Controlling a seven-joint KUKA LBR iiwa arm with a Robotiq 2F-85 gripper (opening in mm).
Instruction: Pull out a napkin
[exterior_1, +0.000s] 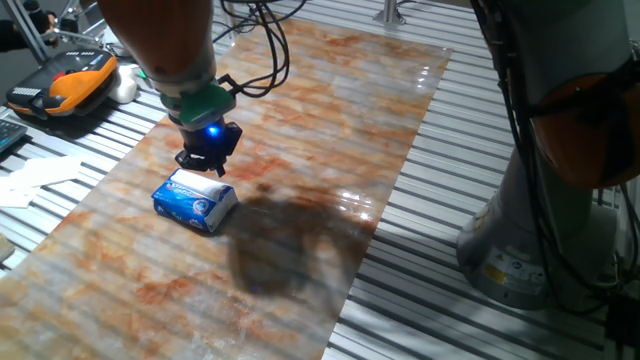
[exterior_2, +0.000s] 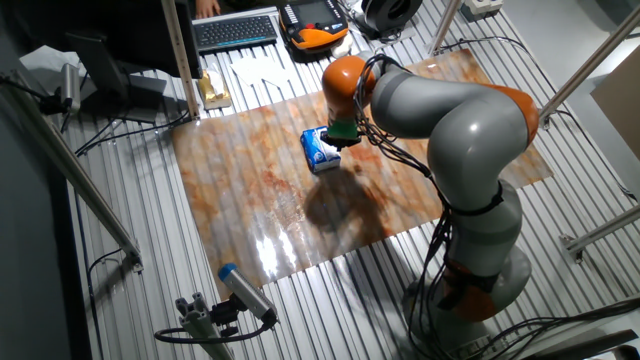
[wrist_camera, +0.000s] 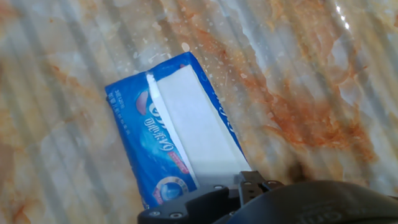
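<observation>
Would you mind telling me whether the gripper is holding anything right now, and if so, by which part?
It is holding nothing: the gripper sits at the far end of the tissue pack, though whether its fingertips are open or shut cannot be told. No napkin is visibly pulled out.

You're looking at a robotics lab: a grey slatted metal bench, trailing cables, a keyboard and an orange teach pendant.

a glossy marbled orange-and-cream tabletop lies over grey metal slats; a small blue-and-white plastic tissue pack rests flat on it, near its middle.
</observation>
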